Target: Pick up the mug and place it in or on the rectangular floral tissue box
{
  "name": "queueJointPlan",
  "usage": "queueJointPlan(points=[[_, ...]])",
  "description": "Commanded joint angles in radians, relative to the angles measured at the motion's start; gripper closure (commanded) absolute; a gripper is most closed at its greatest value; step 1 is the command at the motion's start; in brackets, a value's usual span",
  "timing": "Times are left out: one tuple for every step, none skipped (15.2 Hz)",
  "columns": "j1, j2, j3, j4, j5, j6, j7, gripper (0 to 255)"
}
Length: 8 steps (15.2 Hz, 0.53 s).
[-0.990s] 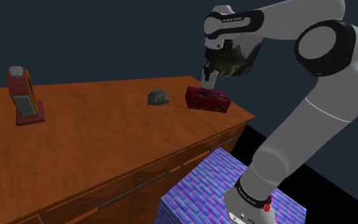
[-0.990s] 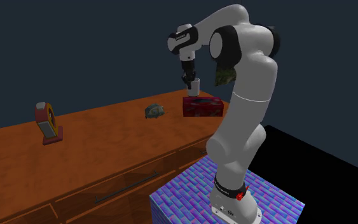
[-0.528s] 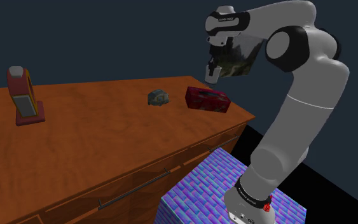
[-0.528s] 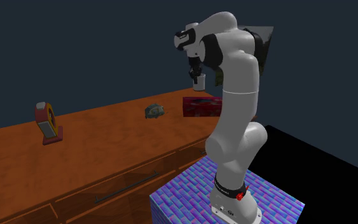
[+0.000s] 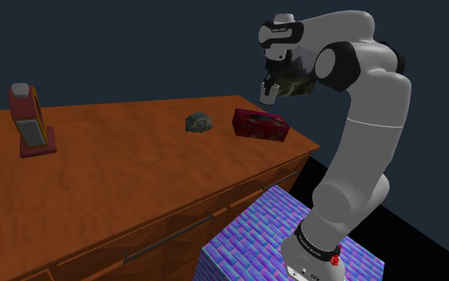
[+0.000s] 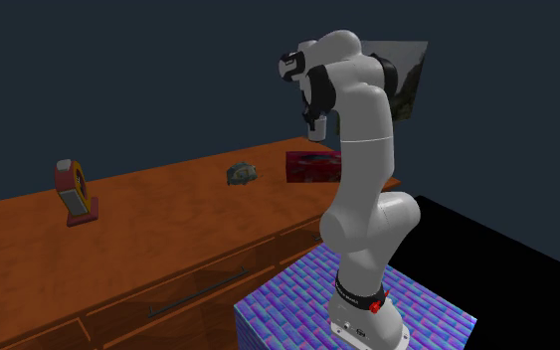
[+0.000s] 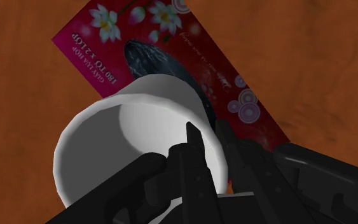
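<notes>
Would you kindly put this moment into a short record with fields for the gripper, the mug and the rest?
gripper: shut on the mug, one finger inside it, one outside
mug: white, held in the air above the tissue box, apart from it
tissue box: red, floral, lying flat near the corner of the table
table: reddish-brown wood
other things: small grey object beside the box; red upright object at the shoulder view's left

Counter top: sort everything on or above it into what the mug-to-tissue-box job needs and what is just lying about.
Belongs to the job:
- white mug, clasped by the gripper and held up off the counter
- red floral tissue box, lying near the counter's corner

Just lying about:
- red and grey upright object, far along the counter
- small grey lump beside the tissue box
</notes>
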Motion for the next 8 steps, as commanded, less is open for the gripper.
queueJointPlan(points=[[0.0,0.0,0.0,-0.026,0.0,0.027,0.001,255],[0.001,0.0,0.001,-0.04,0.0,0.04,0.002,255],[0.002,0.0,0.001,-0.053,0.0,0.054,0.003,255],[0.002,0.0,0.001,-0.066,0.0,0.067,0.005,255],[0.002,0.001,0.001,-0.079,0.0,0.08,0.006,255],[0.003,0.001,0.002,-0.092,0.0,0.093,0.007,255],[0.003,0.002,0.002,-0.104,0.0,0.106,0.008,255],[0.003,0.003,0.002,-0.116,0.0,0.119,0.009,255]])
